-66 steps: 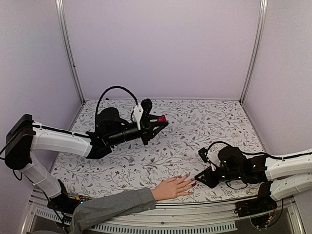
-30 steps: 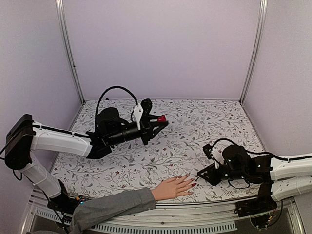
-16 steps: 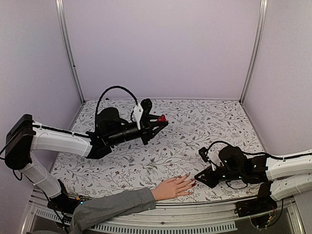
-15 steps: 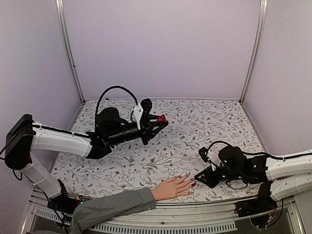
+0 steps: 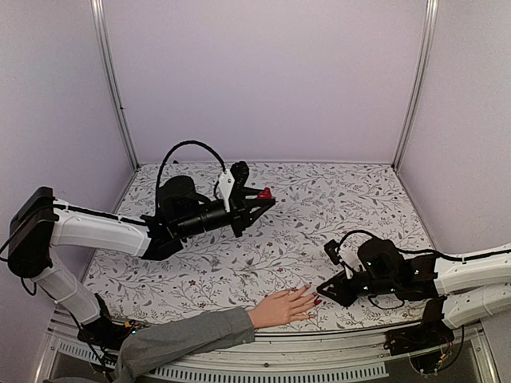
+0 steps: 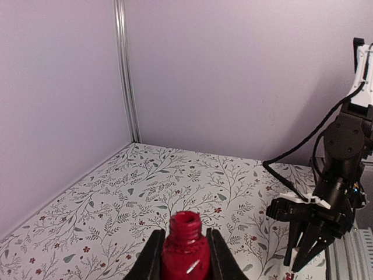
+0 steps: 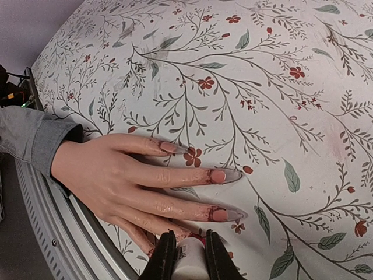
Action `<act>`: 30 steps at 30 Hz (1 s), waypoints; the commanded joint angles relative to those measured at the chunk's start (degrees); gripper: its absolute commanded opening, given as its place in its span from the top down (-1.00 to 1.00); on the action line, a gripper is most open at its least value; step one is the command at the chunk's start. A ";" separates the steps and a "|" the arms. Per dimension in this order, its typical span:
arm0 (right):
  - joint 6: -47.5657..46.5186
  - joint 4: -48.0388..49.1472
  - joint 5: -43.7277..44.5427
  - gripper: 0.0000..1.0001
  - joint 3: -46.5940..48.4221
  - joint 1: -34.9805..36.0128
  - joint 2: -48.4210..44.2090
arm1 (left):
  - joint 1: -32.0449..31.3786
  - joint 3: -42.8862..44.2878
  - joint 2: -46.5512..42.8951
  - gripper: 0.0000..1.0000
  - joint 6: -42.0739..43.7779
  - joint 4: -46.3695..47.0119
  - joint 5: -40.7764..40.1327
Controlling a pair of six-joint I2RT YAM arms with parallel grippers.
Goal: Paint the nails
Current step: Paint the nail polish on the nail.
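The pale hand [image 5: 281,307] with a grey sleeve [image 5: 184,339] lies palm down at the table's near edge. In the right wrist view its nails [image 7: 218,175] look pale pink with red smears at the base; a second one [image 7: 220,214] is similar. The nails of the nearer fingers are hidden behind the cap. My right gripper [image 5: 321,290] is shut on the white brush cap [image 7: 190,261], held just over the nearer fingertips. My left gripper [image 5: 262,196] is shut on the open red bottle [image 6: 185,248] and holds it up above the table's middle left.
The floral table cover [image 5: 319,207] runs to lilac walls with metal corner posts [image 5: 112,80]. A ribbed metal rail [image 7: 64,221] borders the near edge beside the hand. The right arm [image 6: 326,192] shows in the left wrist view.
My right gripper drew back slightly to the right, then returned left to the fingertips. The left arm, bottle and hand have not moved.
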 commanded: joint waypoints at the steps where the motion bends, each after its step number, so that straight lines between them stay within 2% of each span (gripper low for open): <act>1: -0.50 0.92 -0.51 1.00 -0.36 0.46 0.67 | 0.93 -0.42 -0.75 1.00 -0.24 1.83 -0.19; 30: 0.96 -2.20 2.30 1.00 -0.01 0.46 1.08 | 0.94 -0.29 -0.58 1.00 -0.21 1.83 -0.27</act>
